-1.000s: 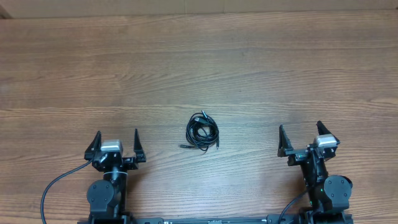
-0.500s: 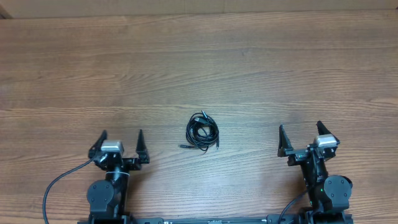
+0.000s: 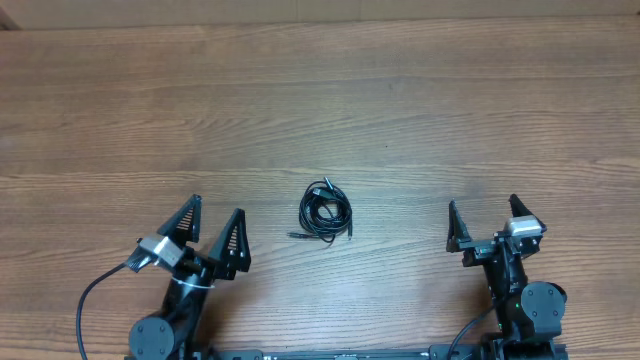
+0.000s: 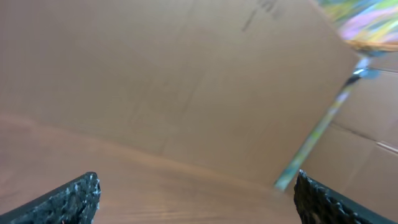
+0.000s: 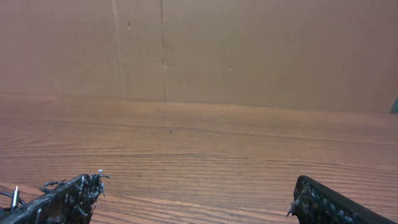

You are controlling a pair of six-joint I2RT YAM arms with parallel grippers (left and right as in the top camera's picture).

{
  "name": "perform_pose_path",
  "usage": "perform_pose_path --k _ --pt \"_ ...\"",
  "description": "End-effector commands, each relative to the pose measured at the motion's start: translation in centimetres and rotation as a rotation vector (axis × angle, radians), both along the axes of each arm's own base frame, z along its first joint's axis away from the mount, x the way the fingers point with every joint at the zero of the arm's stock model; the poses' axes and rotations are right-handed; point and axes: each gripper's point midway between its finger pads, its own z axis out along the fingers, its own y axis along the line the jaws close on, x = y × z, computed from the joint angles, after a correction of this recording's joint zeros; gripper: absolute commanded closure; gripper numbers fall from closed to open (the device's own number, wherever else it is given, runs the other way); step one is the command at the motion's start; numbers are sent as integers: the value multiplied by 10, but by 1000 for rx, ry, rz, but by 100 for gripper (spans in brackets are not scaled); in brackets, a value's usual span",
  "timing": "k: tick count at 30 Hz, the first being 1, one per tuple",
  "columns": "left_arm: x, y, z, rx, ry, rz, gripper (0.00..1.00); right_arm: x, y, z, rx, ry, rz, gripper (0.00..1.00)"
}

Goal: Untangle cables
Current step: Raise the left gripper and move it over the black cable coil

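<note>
A small coil of tangled black cable (image 3: 326,212) lies on the wooden table (image 3: 400,120) near the middle, with plug ends sticking out at its top and lower left. My left gripper (image 3: 215,218) is open and empty, left of the coil and angled toward the far wall. My right gripper (image 3: 483,211) is open and empty, well to the right of the coil. The left wrist view is blurred and shows open fingers (image 4: 196,190) over bare table. The right wrist view shows open fingers (image 5: 196,190); a bit of the cable (image 5: 11,195) shows at its lower left edge.
A brown cardboard wall (image 5: 249,50) stands along the table's far edge. In the left wrist view a blurred metal rod (image 4: 323,124) and a colourful object (image 4: 367,25) show at the upper right.
My left arm has swung right and turned, its gripper now angled toward the far wall. The right arm and the coil have not moved.
</note>
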Motion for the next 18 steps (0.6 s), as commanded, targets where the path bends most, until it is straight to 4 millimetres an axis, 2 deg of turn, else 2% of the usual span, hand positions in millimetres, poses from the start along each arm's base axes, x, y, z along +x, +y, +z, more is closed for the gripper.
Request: perform_pose_path --k 1,5,9,14,18 --pt "-14 -8 33 52 -97 -34 0 0 -2 -1 -1 -7 -14 0" --pt "-27 -7 67 217 -151 31 0 0 -2 -1 -1 -7 -14 0" --pt "-41 4 96 303 -62 106 0 0 -2 -1 -1 -7 -14 0" --pt "-47 7 110 309 98 103 0 0 -2 -1 -1 -7 -14 0" --pt "-46 6 109 321 290 62 0 0 -2 -1 -1 -7 -14 0"
